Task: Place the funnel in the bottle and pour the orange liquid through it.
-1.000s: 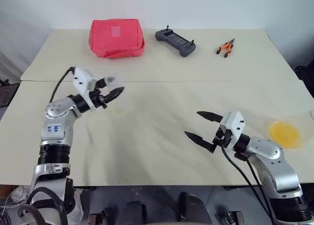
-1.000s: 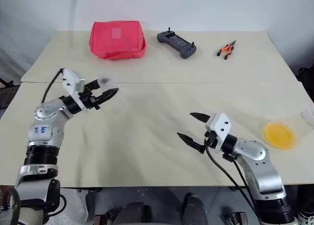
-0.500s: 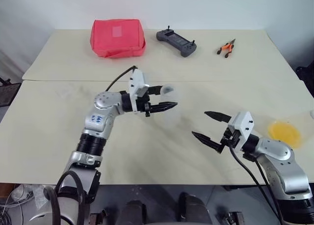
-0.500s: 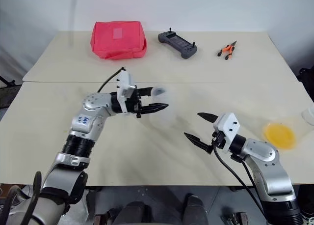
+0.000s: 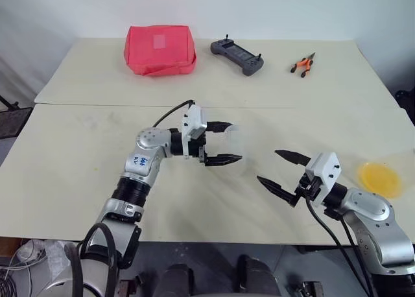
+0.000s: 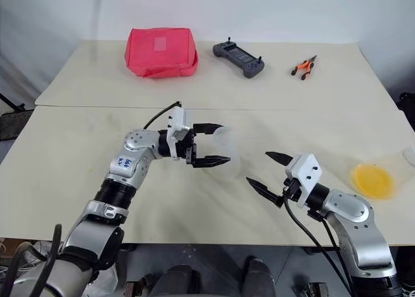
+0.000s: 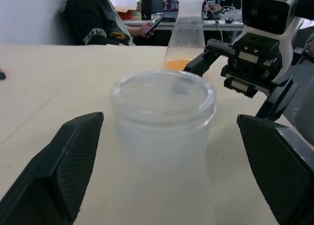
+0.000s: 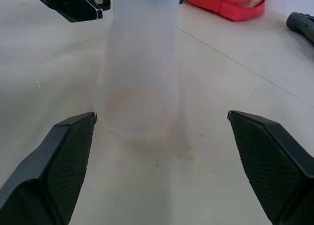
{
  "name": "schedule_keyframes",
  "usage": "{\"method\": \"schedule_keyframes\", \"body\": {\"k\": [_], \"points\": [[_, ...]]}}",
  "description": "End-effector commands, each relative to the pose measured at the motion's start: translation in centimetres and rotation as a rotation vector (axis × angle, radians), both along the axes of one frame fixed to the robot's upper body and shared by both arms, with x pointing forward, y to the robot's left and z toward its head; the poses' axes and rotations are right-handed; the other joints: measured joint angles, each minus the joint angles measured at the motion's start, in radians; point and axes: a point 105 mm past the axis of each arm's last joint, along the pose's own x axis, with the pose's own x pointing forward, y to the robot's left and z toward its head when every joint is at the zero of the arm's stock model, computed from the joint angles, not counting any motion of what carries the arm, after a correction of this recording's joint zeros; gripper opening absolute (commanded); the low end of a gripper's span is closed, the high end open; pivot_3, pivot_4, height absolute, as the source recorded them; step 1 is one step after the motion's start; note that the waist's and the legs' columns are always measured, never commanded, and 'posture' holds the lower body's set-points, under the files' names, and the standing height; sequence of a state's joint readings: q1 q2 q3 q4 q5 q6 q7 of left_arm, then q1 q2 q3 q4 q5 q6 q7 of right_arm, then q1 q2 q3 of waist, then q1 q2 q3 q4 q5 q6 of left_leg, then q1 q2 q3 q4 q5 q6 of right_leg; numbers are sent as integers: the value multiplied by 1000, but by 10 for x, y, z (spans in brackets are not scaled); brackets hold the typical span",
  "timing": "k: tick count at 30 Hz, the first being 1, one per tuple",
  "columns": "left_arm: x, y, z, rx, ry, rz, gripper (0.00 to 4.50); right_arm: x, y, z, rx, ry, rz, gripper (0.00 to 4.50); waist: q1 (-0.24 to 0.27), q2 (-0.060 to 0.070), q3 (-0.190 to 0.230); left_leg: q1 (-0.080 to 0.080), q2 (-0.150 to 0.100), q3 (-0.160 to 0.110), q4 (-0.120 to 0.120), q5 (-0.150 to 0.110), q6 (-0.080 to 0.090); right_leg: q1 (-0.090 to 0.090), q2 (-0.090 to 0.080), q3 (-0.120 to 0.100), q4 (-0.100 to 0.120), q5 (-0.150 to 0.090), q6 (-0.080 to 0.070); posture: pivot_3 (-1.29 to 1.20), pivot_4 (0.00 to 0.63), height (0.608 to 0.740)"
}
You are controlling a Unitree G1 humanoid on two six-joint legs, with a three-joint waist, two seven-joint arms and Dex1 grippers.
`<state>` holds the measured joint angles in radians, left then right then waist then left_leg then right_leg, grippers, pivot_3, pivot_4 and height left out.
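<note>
Left gripper (image 5: 235, 141) at mid-worktop, fingers spread and level, standing apart on either side of the neck of the bottle (image 8: 140, 63); grip released. A second ago this gripper was clamped on the neck out at the robot's left; the arm has since swung inward and the jaws have sprung wide. The bottle stands upright on its broad base on the worktop (image 5: 194, 200), mouth open and nothing seated in it. Judgement: delivery of the bottle is done, and the funnel step has not begun.

Right gripper (image 5: 268, 166), near the bottle on its right, jaws wide and empty, unchanged in pose and aimed at the bottle's base. A few small orange spots lie on the worktop just beside that base.

Orange liquid (image 5: 378, 178) lies in the bottom of a tall clear flask near the worktop's right edge, well apart from the bottle. Its narrow neck rises in the left wrist view.

Open worktop surrounds the bottle on all sides, front edge well clear. Red pouch (image 5: 160, 48), controller (image 5: 237, 55) and pliers (image 5: 301, 64) lie along the far side, out of the way
</note>
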<state>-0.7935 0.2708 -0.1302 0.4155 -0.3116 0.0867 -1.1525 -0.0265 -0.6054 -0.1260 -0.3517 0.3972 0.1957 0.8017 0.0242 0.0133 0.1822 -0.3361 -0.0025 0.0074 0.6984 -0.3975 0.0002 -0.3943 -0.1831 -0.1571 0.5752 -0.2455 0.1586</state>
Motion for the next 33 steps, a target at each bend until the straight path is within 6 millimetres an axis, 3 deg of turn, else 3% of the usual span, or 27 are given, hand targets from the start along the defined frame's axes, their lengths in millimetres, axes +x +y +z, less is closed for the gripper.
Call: {"method": "schedule_keyframes", "body": {"k": [1, 4, 9, 13, 18, 26, 29, 33], "points": [[-2, 11, 14, -32, -42, 23, 4479, -3, -2, 12, -4, -54, 3, 4500, -1, 0, 0, 0, 0, 0, 0, 0, 0, 0, 0, 0, 0, 0, 0, 0, 150, 740], [1, 29, 19, -38, -39, 87, 4479, -3, -3, 13, -11, -54, 7, 4500, -1, 0, 0, 0, 0, 0, 0, 0, 0, 0, 0, 0, 0, 0, 0, 0, 150, 740], [7, 81, 20, -11, -20, 283, 4479, -8, -5, 12, -24, -25, 29, 4500, -2, 0, 0, 0, 0, 0, 0, 0, 0, 0, 0, 0, 0, 0, 0, 0, 150, 740], [9, 136, 24, -79, -26, 574, 4479, -19, -4, 11, -9, 17, 60, 4500, -2, 0, 0, 0, 0, 0, 0, 0, 0, 0, 0, 1, 0, 0, 0, 0, 150, 740], [-4, 186, 13, -140, -32, 846, 4479, -30, 1, 17, 8, 30, 135, 4500, 0, 0, 0, 1, 0, -1, 0, 0, 0, 0, 0, 1, 0, 0, 0, 0, 150, 740], [-18, 252, -4, -169, -67, 1227, 4479, -30, 22, 42, 43, -34, 264, 4500, 0, 0, 0, 1, 1, -1, 1, 0, 0, 1, 0, 1, 0, 1, -1, 0, 150, 740], [-14, 271, -9, -140, -74, 1378, 4479, -22, 29, 53, 72, -76, 271, 4500, 0, -1, 0, 2, 1, 0, 1, 0, 0, 1, 0, 1, 0, 1, -1, 0, 150, 740], [1, 286, -10, -155, -62, 1530, 4479, -16, 35, 52, 74, -79, 281, 4500, 7, -1, 0, 1, 0, -1, 1, 0, 0, 0, 0, 1, 0, 2, -1, 0, 150, 740]]}}
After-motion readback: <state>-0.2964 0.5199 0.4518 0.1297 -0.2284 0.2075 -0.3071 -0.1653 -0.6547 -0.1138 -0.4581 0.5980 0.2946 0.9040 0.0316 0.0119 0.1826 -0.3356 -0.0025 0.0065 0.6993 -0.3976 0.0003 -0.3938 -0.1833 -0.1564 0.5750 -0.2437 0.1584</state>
